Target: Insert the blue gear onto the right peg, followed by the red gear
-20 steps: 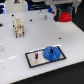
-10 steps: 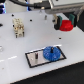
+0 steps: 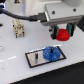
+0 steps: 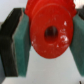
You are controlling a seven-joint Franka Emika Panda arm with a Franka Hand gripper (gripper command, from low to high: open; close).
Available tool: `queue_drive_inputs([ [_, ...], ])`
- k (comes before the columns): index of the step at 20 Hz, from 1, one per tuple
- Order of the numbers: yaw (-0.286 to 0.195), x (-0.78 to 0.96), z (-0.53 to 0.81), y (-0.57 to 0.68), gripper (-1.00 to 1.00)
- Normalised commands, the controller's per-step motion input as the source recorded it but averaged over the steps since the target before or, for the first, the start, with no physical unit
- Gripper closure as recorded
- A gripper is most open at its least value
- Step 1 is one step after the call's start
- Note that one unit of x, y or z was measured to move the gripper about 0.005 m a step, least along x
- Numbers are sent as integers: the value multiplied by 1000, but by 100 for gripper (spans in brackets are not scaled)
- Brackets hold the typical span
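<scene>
The blue gear (image 3: 52,53) lies on the black-rimmed white plate (image 3: 33,58), at the plate's end toward the exterior view's right. The right peg sticks up through its centre hole. A thin short dark post (image 3: 35,56) stands on the plate's other half. My gripper (image 3: 61,35) hangs above and to the exterior view's right of the plate, shut on the red gear (image 3: 62,35). In the wrist view the red gear (image 4: 51,31) fills the picture, clamped between my two teal finger pads (image 4: 22,42), its centre hole facing the camera.
A beige and black blocky object (image 3: 18,27) stands at the back on the exterior view's left. The white table's (image 3: 15,47) front edge runs close below the plate. A black cable (image 3: 22,17) trails from the arm.
My gripper with the red gear has moved down and toward the exterior view's left, closer to the plate. The blue gear has not moved.
</scene>
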Motion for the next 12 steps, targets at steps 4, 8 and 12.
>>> queue_drive_inputs([
  [4, 0, 328, -55, -225, 100],
  [8, 0, 256, -74, -203, 100],
  [12, 0, 157, -118, -148, 100],
])
